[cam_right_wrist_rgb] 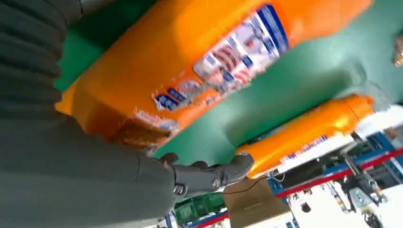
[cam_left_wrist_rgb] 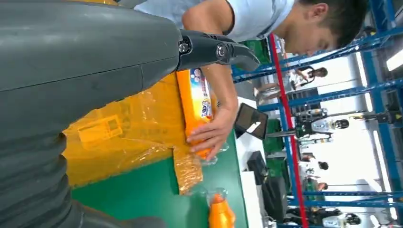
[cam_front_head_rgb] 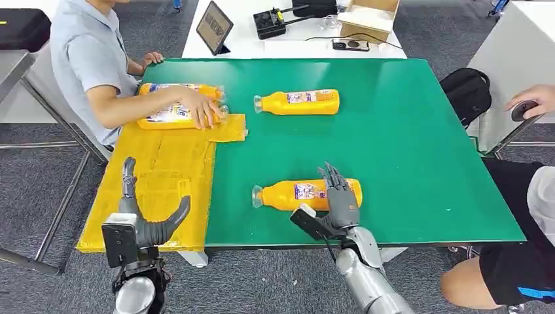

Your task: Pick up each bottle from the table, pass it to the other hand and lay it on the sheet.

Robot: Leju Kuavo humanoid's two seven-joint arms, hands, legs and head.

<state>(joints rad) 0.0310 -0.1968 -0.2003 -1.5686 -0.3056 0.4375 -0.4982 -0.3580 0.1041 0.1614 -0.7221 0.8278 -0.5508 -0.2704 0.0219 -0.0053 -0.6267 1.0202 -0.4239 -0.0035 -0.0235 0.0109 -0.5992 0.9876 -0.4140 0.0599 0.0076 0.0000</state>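
- My right robot hand (cam_front_head_rgb: 340,196) is over the near bottle (cam_front_head_rgb: 294,194), fingers spread and pointing away from me across its base end; I hold nothing yet, and I cannot tell whether the fingers touch it.
- My right wrist view shows this bottle (cam_right_wrist_rgb: 190,61) close below my palm, label up, lying on the green desk (cam_right_wrist_rgb: 285,95).
- That near bottle lies on its side on the desk (cam_front_head_rgb: 406,144), cap pointing toward the sheet (cam_front_head_rgb: 163,176), near the desk's front edge.
- My left robot hand (cam_front_head_rgb: 147,219) is open and empty, fingers apart with the thumb stretched out, above the near part of the yellow sheet.
- A second bottle (cam_front_head_rgb: 298,102) lies on its side farther back on the green surface, cap also toward the sheet, well apart from the near one.
- Two more bottles lie side by side on the far end of the sheet: the back bottle (cam_front_head_rgb: 177,89) and the front bottle (cam_front_head_rgb: 163,118).
- A person in a light shirt (cam_front_head_rgb: 85,52) sits at the desk's left side, with a hand (cam_front_head_rgb: 199,108) resting on those two bottles.
- My left wrist view shows that person's hand (cam_left_wrist_rgb: 209,135) on a bottle (cam_left_wrist_rgb: 195,102) over the crinkled sheet (cam_left_wrist_rgb: 119,137).
- Another person's hand (cam_front_head_rgb: 533,98) is at the right edge, off the desk.
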